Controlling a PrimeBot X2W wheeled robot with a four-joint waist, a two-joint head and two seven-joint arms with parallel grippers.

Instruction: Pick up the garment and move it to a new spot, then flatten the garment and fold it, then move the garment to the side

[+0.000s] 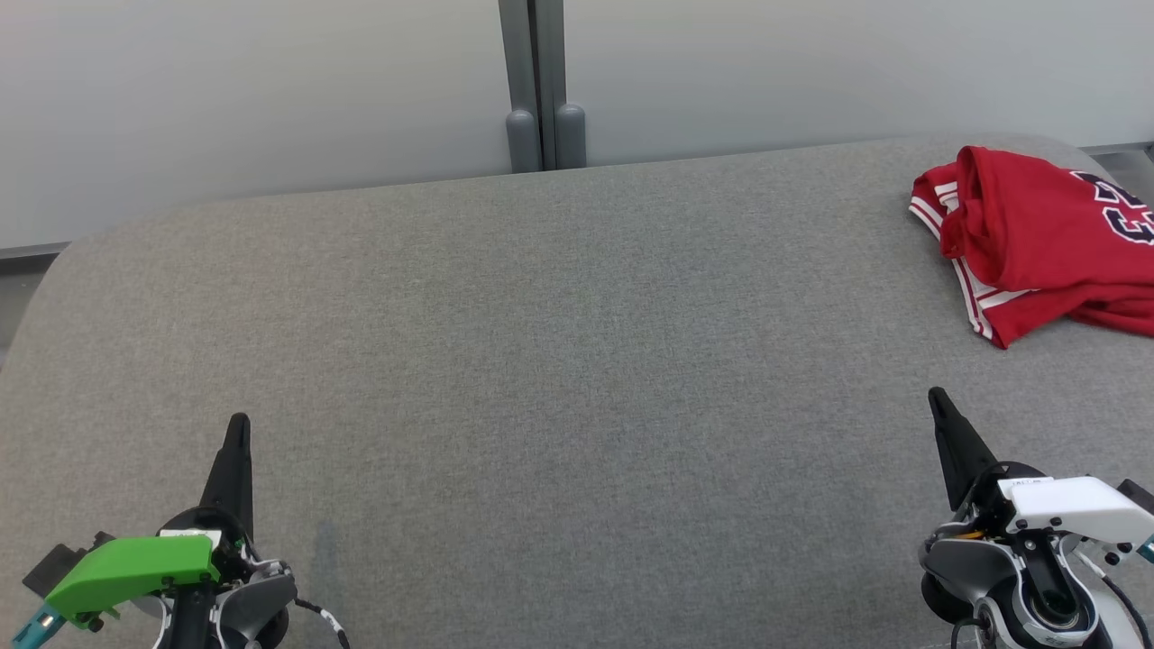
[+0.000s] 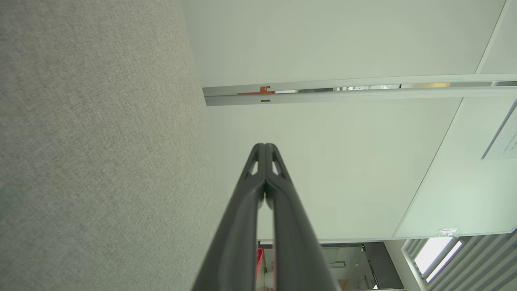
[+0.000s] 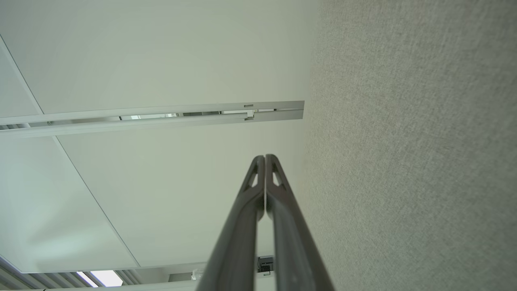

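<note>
The garment [image 1: 1046,239] is a red jersey with white trim and dark numerals, lying folded at the far right of the grey fabric surface [image 1: 559,361], partly cut off by the head view's right edge. My left gripper [image 1: 239,424] rests at the lower left, shut and empty, far from the garment. At the lower right, my right gripper [image 1: 938,397] is also shut and empty, a short way in front of the garment. In the left wrist view the fingertips [image 2: 264,146] press together, and in the right wrist view the fingertips [image 3: 264,157] do too.
Pale wall panels with a grey post [image 1: 541,86] stand behind the surface's far edge. The surface's rounded left corner [image 1: 54,261] drops to the floor. A wide stretch of bare grey fabric lies between the two grippers.
</note>
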